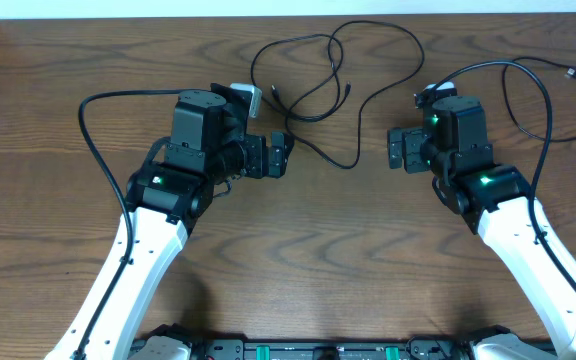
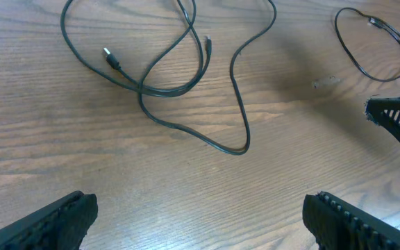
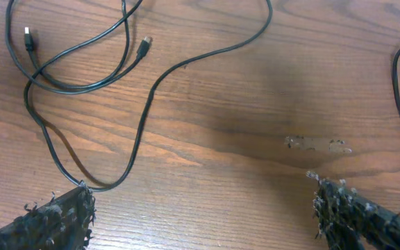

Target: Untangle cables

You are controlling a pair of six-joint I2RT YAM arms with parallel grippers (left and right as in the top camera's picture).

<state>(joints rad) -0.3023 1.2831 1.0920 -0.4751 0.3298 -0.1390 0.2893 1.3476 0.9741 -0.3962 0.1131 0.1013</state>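
Left gripper (image 1: 281,155): jaws spread wide with nothing between them. It hangs just left of centre in the overhead view and faces right.
Right gripper (image 1: 396,148): also wide open and holding nothing. It sits right of centre and faces left, towards the other gripper.
Cables (image 2: 144,89): thin black cords lie loose on the wooden table (image 1: 318,260) at upper centre of the overhead view, above and between the two grippers.
Crossings: in the left wrist view the strands overlap at upper left of the frame, where a loop folds over itself. A long bend runs down towards the middle of the frame.
Plug ends: a flat plug (image 2: 111,59) and a smaller plug (image 2: 208,45) lie free inside that cluster, and neither is pinned under anything.
Cord count: I cannot tell whether the cluster is one cord or two, because the strands run off the top of both wrist views.
Second cord (image 2: 377,24): a separate black loop at upper right of the left wrist view, well apart from the cluster.
White block (image 1: 251,97): a small pale object just above the left arm's wrist; what it is cannot be told.
Done so far: judging by the layout, the second cord already lies clear of the rest.
Still to do: the overlaps in the middle cluster remain and neither gripper touches a strand. Most of the separating looks to be ahead.
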